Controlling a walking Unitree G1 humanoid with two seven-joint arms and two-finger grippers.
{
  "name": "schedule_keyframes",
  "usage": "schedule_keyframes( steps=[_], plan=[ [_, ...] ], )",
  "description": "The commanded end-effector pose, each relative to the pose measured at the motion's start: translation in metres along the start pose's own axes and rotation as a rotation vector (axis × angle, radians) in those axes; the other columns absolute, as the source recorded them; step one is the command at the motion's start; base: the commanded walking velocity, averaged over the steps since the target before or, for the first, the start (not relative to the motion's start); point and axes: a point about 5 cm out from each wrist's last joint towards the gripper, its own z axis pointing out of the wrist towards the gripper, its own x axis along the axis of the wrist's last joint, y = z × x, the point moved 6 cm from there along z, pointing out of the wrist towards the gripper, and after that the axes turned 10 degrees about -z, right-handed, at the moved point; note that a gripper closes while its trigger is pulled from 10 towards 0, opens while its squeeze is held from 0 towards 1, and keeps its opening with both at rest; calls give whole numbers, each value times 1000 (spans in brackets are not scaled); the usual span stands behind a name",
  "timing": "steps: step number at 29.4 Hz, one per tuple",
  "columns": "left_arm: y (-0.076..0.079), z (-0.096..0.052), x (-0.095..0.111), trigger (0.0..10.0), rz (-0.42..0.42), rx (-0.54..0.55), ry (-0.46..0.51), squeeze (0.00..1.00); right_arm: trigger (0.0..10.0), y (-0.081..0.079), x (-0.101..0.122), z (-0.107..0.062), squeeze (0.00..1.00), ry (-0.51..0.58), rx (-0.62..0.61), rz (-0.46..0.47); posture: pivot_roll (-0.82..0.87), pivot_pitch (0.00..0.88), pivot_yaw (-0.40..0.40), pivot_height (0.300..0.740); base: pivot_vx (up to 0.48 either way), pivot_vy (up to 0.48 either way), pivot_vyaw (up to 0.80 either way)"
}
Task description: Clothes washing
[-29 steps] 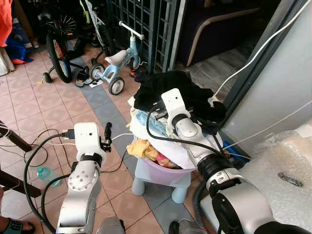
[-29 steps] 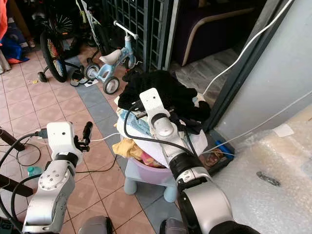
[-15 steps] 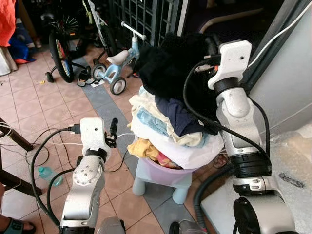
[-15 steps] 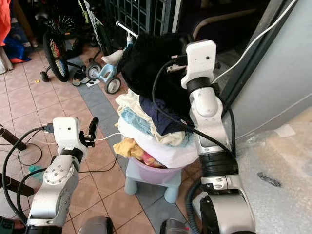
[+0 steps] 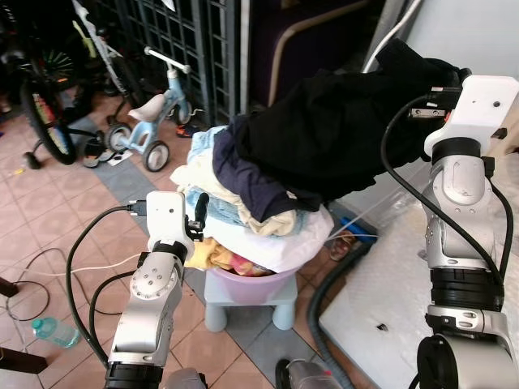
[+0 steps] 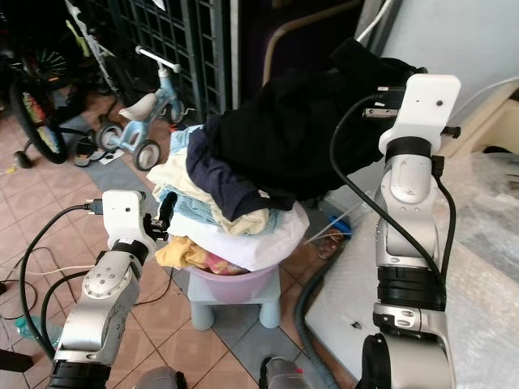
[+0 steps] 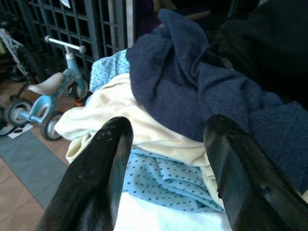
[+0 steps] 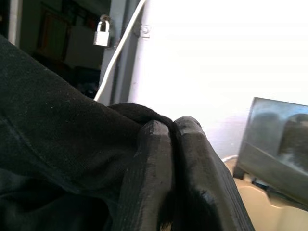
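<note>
Since a second ago right gripper has lifted black garment off laundry pile, clamped on it | left gripper spread open beside pile | risk: trailing cloth drags pile off purple basin

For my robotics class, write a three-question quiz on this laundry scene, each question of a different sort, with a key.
1. True or false: the right gripper is shut on the black garment.
2. Multiple choice: the left gripper is (A) holding the navy cloth, (B) open, facing the laundry pile, (C) resting on the floor.
3. Fill in: the heaped clothes sit in a ______ basin on a small pale stool.

Key: 1 true. 2 B. 3 pink.
</note>
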Motion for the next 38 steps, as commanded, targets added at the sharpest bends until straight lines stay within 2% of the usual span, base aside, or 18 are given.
schedule_keyframes(
  steps=[1,3,10,11,12,15,17,20,21,24,25,28,30,31,34,36,37,38],
  plan=[
    [1,0,-1,10000,0,-5,2,0,10000,9,7,5,0,13,-39,1,-38,5,9,740,0,-368,-800],
    [0,-1,-2,10000,-5,2,0,0,10000,13,8,8,0,14,-65,-28,-33,8,3,740,0,-315,-800],
    [-2,-2,-5,10000,-19,19,-4,0,10000,46,9,20,0,7,-210,-124,-34,11,1,740,0,-82,-800],
    [-2,-2,-5,10000,-19,18,-6,0,10000,58,7,25,0,-11,-254,-157,-37,13,2,740,0,0,-800],
    [-2,-2,-5,10000,-19,18,-6,0,10000,58,7,25,0,-11,-254,-157,-37,13,2,740,0,0,-800],
    [-1,-1,-5,10000,-23,16,-6,0,10000,93,4,40,0,-46,-362,-189,-37,15,0,740,0,0,-800],
    [-1,0,-5,10000,-25,16,-5,0,10000,101,3,47,0,-62,-377,-201,-37,16,-2,740,0,0,-800],
    [0,-1,-5,10000,-28,18,-4,0,10000,92,-13,53,0,-138,-302,-204,-30,16,-6,740,0,0,-267],
    [-1,-1,-5,10000,-36,29,-2,0,10000,70,-37,54,0,-240,-164,-174,-27,17,-8,740,0,0,0],
    [-4,-2,-5,10000,-40,42,-1,0,10000,51,-56,49,0,-316,-50,-127,-25,19,-9,740,0,0,0],
    [-5,-3,-5,10000,-41,51,-2,0,10000,37,-65,46,1000,-348,25,-80,-23,20,-9,740,0,0,0],
    [-9,-4,-6,10000,-48,70,-9,0,10000,17,-83,38,1000,-413,154,-31,-20,23,-8,740,0,0,0],
    [-10,-4,-6,10000,-49,67,-11,0,10000,-2,-91,29,1000,-435,294,-26,-22,26,-4,740,0,0,0],
    [-10,-4,-6,10000,-49,67,-11,0,10000,-2,-91,29,1000,-435,294,-26,-22,26,-4,740,0,0,0],
    [-9,-4,-6,10000,-46,63,-13,0,10000,-16,-90,24,1000,-430,403,-12,-27,28,-1,740,0,0,0],
    [-9,-2,-7,10000,-51,67,-18,0,10000,-4,-67,37,1000,-302,340,1,-30,29,0,740,0,0,0],
    [-10,-2,-7,10000,-56,69,-20,0,10000,2,-48,45,1000,-213,289,44,-32,30,2,740,0,300,0],
    [-10,-2,-7,10000,-59,71,-21,0,10000,3,-40,47,1000,-177,282,72,-32,30,2,740,0,300,0]
  ],
)
